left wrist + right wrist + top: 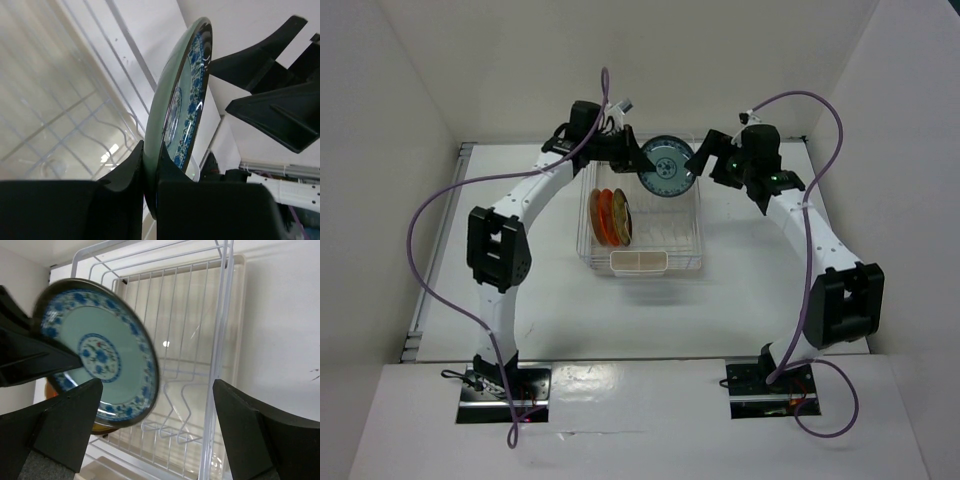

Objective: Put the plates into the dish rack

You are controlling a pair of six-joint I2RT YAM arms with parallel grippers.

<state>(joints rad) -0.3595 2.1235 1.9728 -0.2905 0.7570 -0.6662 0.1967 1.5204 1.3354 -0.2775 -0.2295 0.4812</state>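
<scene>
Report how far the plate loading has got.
Done: three plates stand on edge in the dish rack. In hand: the left hand grips the blue-patterned plate by its rim above the rack's far end; the right hand is open beside it. Left: slotting this fourth plate.

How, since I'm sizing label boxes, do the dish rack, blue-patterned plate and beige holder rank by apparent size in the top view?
Dish rack: clearly largest.
Blue-patterned plate: next, though held up nearer the camera, which may enlarge it.
Beige holder: smallest, narrow strip.
</scene>
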